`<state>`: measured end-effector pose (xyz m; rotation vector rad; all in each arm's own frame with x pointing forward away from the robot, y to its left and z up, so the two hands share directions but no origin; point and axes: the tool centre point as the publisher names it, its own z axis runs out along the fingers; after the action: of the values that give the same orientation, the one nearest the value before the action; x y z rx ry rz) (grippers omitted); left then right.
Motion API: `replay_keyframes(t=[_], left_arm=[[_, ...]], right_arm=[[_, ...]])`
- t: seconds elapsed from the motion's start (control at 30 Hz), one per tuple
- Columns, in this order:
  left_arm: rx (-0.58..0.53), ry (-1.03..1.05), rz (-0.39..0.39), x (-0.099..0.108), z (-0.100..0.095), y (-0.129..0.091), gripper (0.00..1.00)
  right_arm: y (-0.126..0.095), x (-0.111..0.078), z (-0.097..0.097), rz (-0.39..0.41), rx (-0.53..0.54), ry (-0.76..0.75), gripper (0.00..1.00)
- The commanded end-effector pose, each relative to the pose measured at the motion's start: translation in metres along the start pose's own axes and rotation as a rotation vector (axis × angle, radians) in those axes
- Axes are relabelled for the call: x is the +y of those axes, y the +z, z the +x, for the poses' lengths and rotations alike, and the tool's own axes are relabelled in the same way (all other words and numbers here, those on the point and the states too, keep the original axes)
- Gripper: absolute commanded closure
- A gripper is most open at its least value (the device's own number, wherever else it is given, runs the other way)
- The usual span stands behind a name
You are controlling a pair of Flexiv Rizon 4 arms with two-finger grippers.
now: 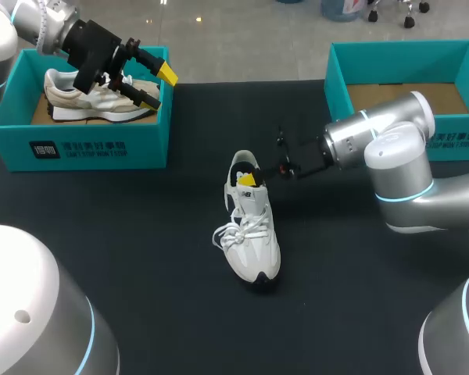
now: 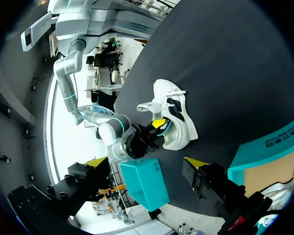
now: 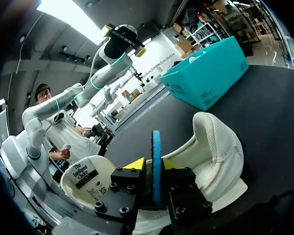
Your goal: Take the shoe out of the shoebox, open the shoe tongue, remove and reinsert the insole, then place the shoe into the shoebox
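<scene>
A white sneaker lies in the middle of the black table, toe toward the front edge. My right gripper is at its heel opening. In the right wrist view the right gripper is shut on the edge of a blue insole, which stands upright between the yellow tips inside the shoe. The tongue is folded forward. My left gripper hangs open above the left shoebox with nothing between its fingers. From the left wrist view the sneaker lies far ahead of the left gripper.
The left teal shoebox holds a second, beige sneaker. Another teal shoebox with a cardboard floor stands at the back right, behind my right arm. Bare black tabletop surrounds the white sneaker.
</scene>
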<state>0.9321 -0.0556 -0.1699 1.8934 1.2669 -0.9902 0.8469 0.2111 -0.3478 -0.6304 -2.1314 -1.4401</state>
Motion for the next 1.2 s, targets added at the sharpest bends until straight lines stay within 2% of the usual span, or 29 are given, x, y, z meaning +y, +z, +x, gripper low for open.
replay_keyframes(t=[0.03,0.23,0.37,0.43,0.47,0.5,0.53,0.8,0.9,0.93,0.97,1.1,1.17,1.2], left_arm=[[0.003,0.0,0.001,0.0,0.0,-0.001,0.0],[0.003,0.0,0.001,0.0,0.0,-0.001,0.0],[0.003,0.0,0.001,0.0,0.0,-0.001,0.0],[0.003,0.0,0.001,0.0,0.0,-0.001,0.0],[0.003,0.0,0.001,0.0,0.0,-0.001,0.0],[0.003,0.0,0.001,0.0,0.0,-0.001,0.0],[0.003,0.0,0.001,0.0,0.0,-0.001,0.0],[0.003,0.0,0.001,0.0,0.0,-0.001,0.0],[0.003,0.0,0.001,0.0,0.0,-0.001,0.0],[0.003,0.0,0.001,0.0,0.0,-0.001,0.0],[0.003,0.0,0.001,0.0,0.0,-0.001,0.0],[0.003,0.0,0.001,0.0,0.0,-0.001,0.0],[0.003,0.0,0.001,0.0,0.0,-0.001,0.0],[0.003,0.0,0.001,0.0,0.0,-0.001,0.0]], right_arm=[[-0.003,0.012,0.006,0.004,-0.013,-0.02,0.58],[-0.007,0.024,0.007,0.005,-0.019,-0.051,0.59],[-0.006,0.026,0.003,0.003,-0.021,-0.056,0.63],[-0.006,0.026,0.002,0.001,-0.021,-0.056,0.73],[-0.005,0.026,0.001,0.0,-0.021,-0.056,0.8],[-0.003,0.025,0.001,0.0,-0.02,-0.053,0.95],[-0.002,0.023,0.0,0.005,-0.017,-0.045,1.0],[0.006,0.005,0.002,0.02,0.0,-0.006,1.0],[0.006,0.003,0.003,0.022,-0.001,-0.001,1.0],[0.005,0.004,0.004,0.021,-0.001,-0.002,0.91],[0.005,0.007,0.005,0.02,-0.005,-0.009,0.75],[0.001,0.015,0.009,0.026,-0.02,-0.034,0.52],[0.0,0.019,0.013,0.029,-0.026,-0.045,0.28],[-0.001,0.02,0.014,0.029,-0.031,-0.054,0.24]])
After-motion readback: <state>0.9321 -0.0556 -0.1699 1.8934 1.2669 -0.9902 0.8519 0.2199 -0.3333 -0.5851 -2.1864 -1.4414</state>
